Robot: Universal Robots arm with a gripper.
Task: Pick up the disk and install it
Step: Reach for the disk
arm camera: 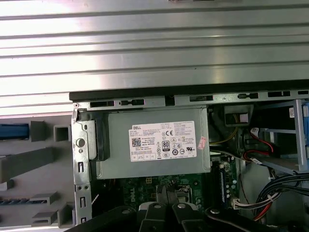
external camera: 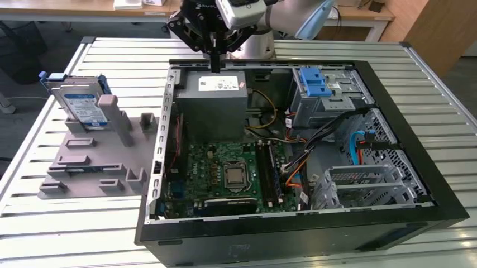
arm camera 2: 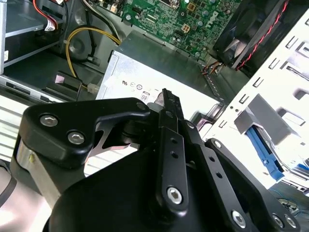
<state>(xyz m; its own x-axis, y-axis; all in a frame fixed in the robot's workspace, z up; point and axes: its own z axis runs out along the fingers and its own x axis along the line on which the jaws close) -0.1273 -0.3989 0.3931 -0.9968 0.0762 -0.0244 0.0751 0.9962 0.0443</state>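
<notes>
- The slatted metal desk is carrying everything, and its near corners are running out of the exterior view.
- The open computer case is lying on its side with the panel off, probably so the arm can reach in from above. Its near wall is hiding the lowest part of the interior.
- The grey metal box with a white sticker is sitting in the case's far corner, directly under the tool in both wrist views.
- The grey holder is resting on the desk at the exterior view's left, just beside the case. Its posts and slots seem meant to present parts at a fixed pose.
- The silver cage with a blue latch is sitting inside the case toward the exterior view's right. Whether its bay is free is hard to judge, since cables are crossing it.
- The disk is standing upright on edge in the holder, well apart from the tool, with its label facing out. A post is covering 1 lower corner.
- The tool is hanging over the case's far edge, its 2 fingers pressed together and gripping nothing.
</notes>
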